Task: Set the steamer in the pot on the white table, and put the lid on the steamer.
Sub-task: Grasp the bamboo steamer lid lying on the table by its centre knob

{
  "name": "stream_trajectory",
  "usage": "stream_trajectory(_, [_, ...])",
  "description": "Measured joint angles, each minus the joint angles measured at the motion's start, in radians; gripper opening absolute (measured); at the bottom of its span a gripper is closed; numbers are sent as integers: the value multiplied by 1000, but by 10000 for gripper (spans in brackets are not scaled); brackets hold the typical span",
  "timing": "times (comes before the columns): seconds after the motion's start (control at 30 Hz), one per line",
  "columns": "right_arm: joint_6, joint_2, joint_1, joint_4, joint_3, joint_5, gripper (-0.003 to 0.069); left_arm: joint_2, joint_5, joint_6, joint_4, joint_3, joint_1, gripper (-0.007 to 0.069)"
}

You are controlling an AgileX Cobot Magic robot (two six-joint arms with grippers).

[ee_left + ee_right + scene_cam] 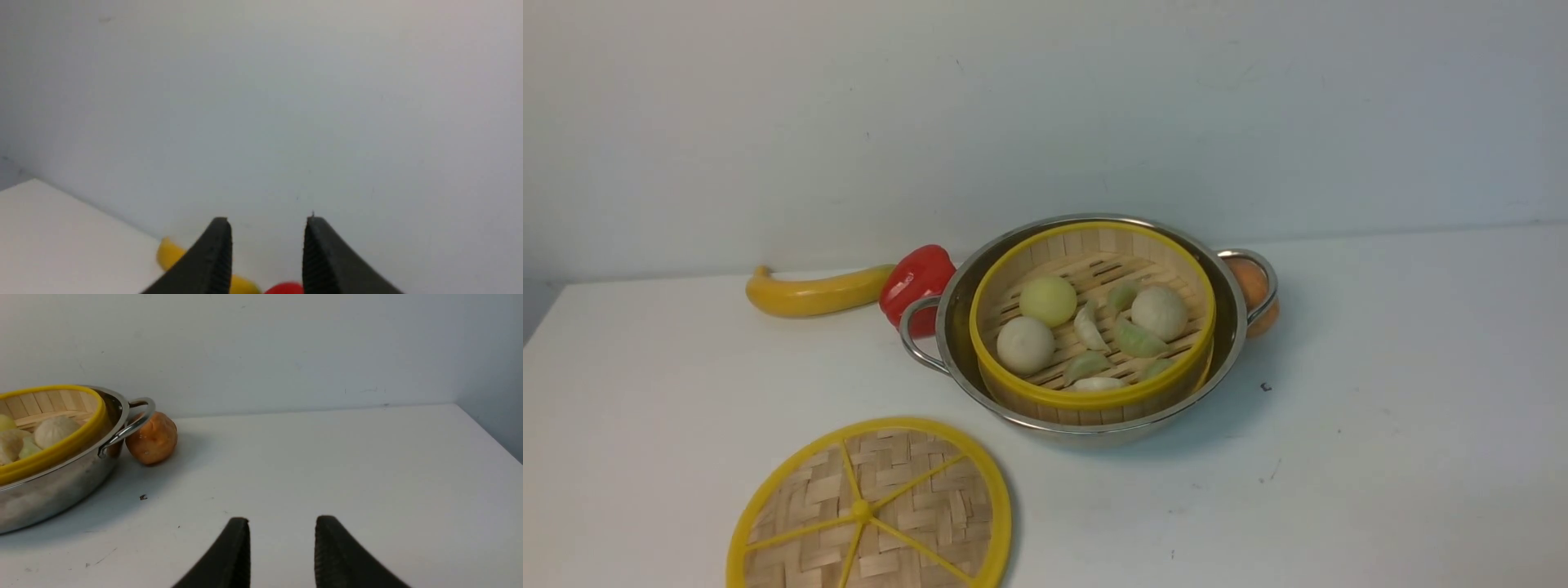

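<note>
the round yellow-rimmed bamboo steamer [1094,398] sits inside the wide shiny steel pot [1230,327] on the plain white table [1380,425]. the flat woven bamboo lid [870,510] lies apart, front-left. left gripper [267,222] and right gripper [282,520]: jaws apart, holding nothing.

The left claw [268,222] and right claw [282,520] are black, tapered, ribbed.

Front view: raised, on the robot's side, looking forward and down across the table [1405,425] to the back wall [1045,106].

Left wrist view: aimed mostly at that wall, past the left gripper [267,223]. It shares only the banana [169,253] and red pepper [286,288] with the front view.

Right wrist view: low, close over the table, past the right gripper [282,522]. It shares the pot [53,490] and an orange ball [152,437] with the front view.
</note>
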State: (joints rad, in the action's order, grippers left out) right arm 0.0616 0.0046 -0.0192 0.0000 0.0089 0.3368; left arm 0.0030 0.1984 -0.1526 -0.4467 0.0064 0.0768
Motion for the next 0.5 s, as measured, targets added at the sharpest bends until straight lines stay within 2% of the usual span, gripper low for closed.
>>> stream_trajectory(0.13, [0, 0, 0, 5, 0, 0, 241, 0, 4, -65, 13, 0, 0, 242])
stream_trajectory(0.23, [0, 0, 0, 5, 0, 0, 242, -1, -82, -85, 73, -19, 0, 242])
stream_trajectory(0.4, [0, 0, 0, 5, 0, 0, 245, 22, -481, -62, 200, -250, 0, 242])
stream_trajectory(0.43, [0, 0, 0, 5, 0, 0, 244, 22, -481, -57, 200, -262, 0, 242])
stream_trajectory(0.5, [0, 0, 0, 5, 0, 0, 244, 108, -715, 42, 250, -411, 0, 242])
